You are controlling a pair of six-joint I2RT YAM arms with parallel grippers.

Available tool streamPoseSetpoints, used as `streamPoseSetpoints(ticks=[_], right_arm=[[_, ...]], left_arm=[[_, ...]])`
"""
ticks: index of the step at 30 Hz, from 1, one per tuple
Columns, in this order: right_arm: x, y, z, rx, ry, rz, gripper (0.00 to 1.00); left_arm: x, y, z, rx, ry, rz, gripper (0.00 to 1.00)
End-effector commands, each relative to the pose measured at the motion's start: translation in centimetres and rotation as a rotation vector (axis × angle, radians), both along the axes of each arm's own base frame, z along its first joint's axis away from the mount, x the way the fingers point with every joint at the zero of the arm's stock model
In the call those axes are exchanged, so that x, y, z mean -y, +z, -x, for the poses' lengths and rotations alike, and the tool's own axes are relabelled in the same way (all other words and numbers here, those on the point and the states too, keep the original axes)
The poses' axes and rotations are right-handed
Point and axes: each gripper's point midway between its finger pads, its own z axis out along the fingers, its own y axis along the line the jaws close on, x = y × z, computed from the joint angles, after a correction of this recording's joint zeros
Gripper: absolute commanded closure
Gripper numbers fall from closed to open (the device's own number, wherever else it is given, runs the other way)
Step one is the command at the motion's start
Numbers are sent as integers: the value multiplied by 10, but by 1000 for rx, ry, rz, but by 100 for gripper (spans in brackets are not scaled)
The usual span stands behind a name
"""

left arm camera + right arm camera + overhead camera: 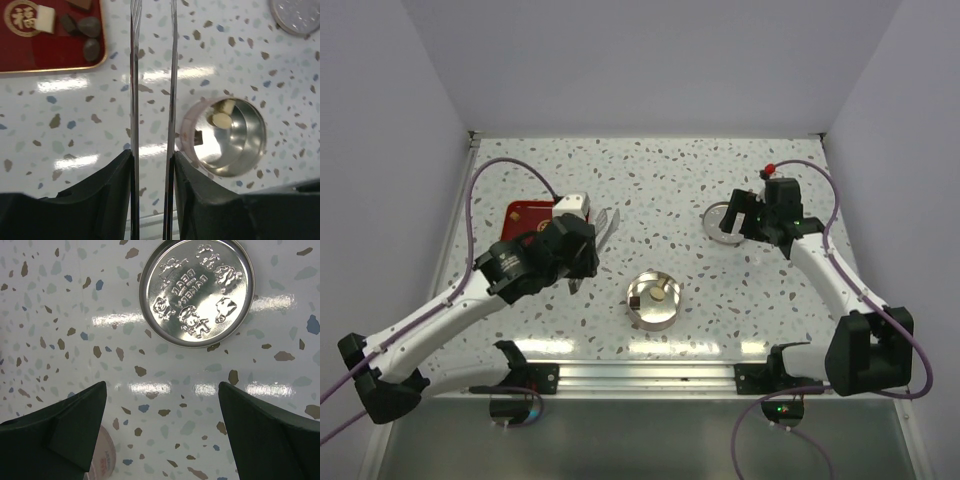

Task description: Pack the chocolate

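Observation:
Several pieces of chocolate (90,27), dark and cream-white, lie on the red tray (55,57) at the upper left of the left wrist view. The open round tin (655,312) stands at the table's middle. In it lie a tan round piece (222,120), a cream piece (229,106) and a dark square piece (198,137). My left gripper (152,156) is shut on the long metal tweezers (134,75), whose arms stand apart over bare table between tray and tin, nothing showing between them. My right gripper (162,385) hangs open over the table just short of the lid, holding nothing.
The embossed tin lid (196,292) lies flat at the back right, near the right gripper (745,215). A pinkish rounded edge (103,460) shows at the lower left of the right wrist view. White walls close the table on three sides.

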Motion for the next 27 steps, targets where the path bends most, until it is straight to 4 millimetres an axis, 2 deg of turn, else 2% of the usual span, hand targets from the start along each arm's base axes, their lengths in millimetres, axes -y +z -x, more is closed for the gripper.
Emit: streamPoseSetpoints(ticks=[1, 3, 4, 8, 9, 12, 18, 22, 27], right_arm=[[-2, 24, -11, 60, 16, -1, 3], [0, 24, -10, 62, 14, 9, 3], [1, 25, -9, 64, 12, 11, 3], [1, 23, -7, 62, 12, 11, 3], [1, 23, -7, 64, 12, 11, 3], [1, 22, -7, 60, 10, 9, 3], [0, 22, -8, 59, 16, 9, 3], [-1, 19, -7, 50, 17, 2, 3], [-1, 19, -6, 50, 19, 2, 3]], left_arm=[[-31, 1, -41, 41, 77, -66, 59], [-51, -5, -51, 29, 100, -86, 59], [-74, -6, -62, 26, 175, -86, 59], [-119, -15, -70, 8, 260, -130, 59], [-129, -23, -70, -12, 284, -144, 59], [-133, -38, -69, -41, 278, -162, 59], [-128, -60, -64, -81, 247, -156, 56], [-123, -62, -66, -73, 221, -137, 55], [-118, -74, -67, -112, 196, -140, 53]])
